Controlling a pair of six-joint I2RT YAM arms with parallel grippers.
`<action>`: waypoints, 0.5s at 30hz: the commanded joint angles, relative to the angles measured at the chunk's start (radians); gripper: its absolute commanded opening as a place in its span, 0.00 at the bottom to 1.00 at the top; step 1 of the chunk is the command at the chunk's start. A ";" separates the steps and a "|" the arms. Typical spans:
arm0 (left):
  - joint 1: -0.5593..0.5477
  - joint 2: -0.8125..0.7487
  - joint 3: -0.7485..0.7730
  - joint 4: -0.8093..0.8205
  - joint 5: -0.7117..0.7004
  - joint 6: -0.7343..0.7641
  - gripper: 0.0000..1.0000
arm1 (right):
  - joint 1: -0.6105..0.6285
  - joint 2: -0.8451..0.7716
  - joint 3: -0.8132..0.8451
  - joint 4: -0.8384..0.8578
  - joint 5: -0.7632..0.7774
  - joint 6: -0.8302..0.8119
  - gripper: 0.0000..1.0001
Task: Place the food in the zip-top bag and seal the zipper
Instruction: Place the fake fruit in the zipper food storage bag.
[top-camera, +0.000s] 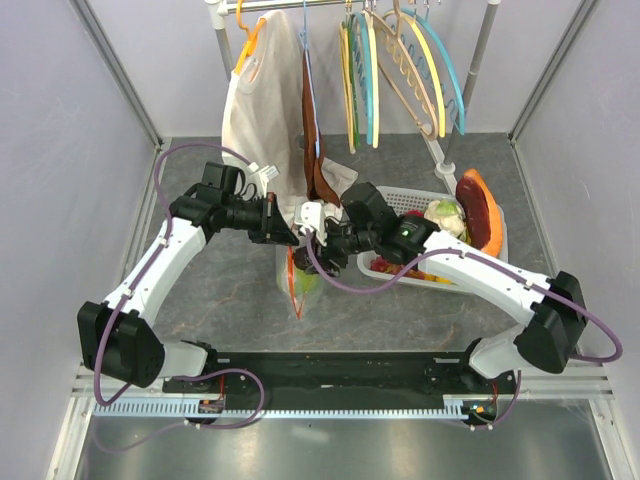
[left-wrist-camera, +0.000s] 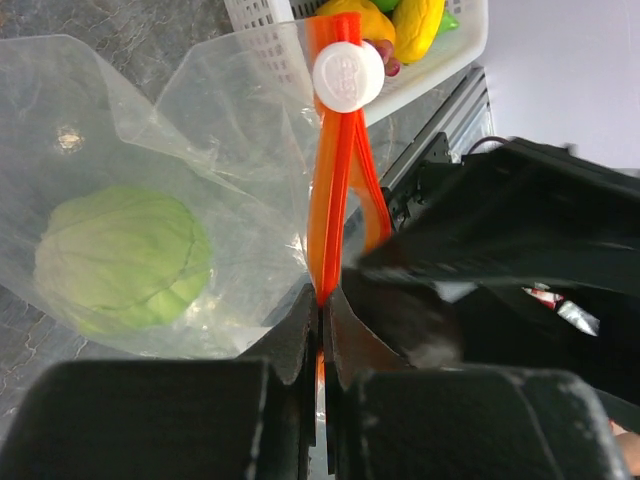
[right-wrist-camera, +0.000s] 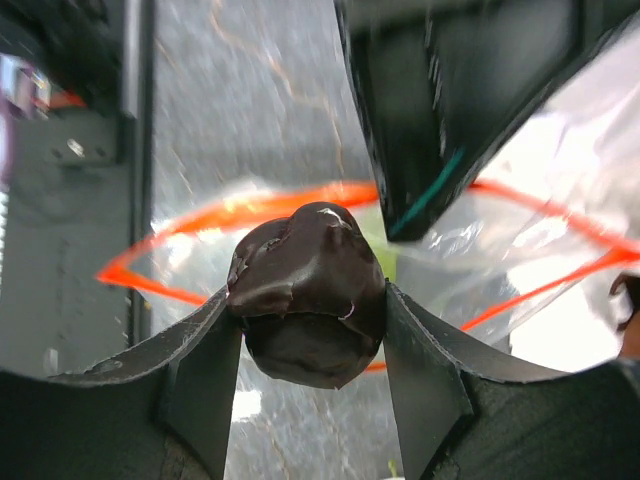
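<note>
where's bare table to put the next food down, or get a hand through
Free: tabletop left of the zip-top bag, beside the left arm, and the strip between bag and base rail. Crowded: above the bag, where left gripper and right gripper meet, and right, by the white basket.

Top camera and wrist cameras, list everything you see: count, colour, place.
bag: one, clear, centre of view
zipper: one, orange, along the bag's mouth
slider: one, white, on the zipper
green food: one, inside the bag
dark brown food: one, over the bag's mouth
basket: one, white, right of bag
basket food: several, yellow, green, orange-red
hangers: several, multicoloured, at the back
white garment: one, hanging at the back
brown garment: one, beside it
left gripper: black, shut on zipper
right gripper: black, shut on dark brown food
</note>
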 joint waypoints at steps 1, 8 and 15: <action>0.006 -0.023 0.000 -0.013 0.049 -0.018 0.02 | -0.006 0.006 -0.036 0.039 0.072 -0.068 0.50; 0.006 -0.031 -0.006 -0.016 0.058 -0.022 0.02 | -0.007 0.077 0.042 -0.068 0.242 -0.026 0.71; 0.009 -0.023 -0.005 -0.015 0.046 -0.007 0.02 | -0.010 -0.038 0.045 -0.082 0.189 0.012 0.98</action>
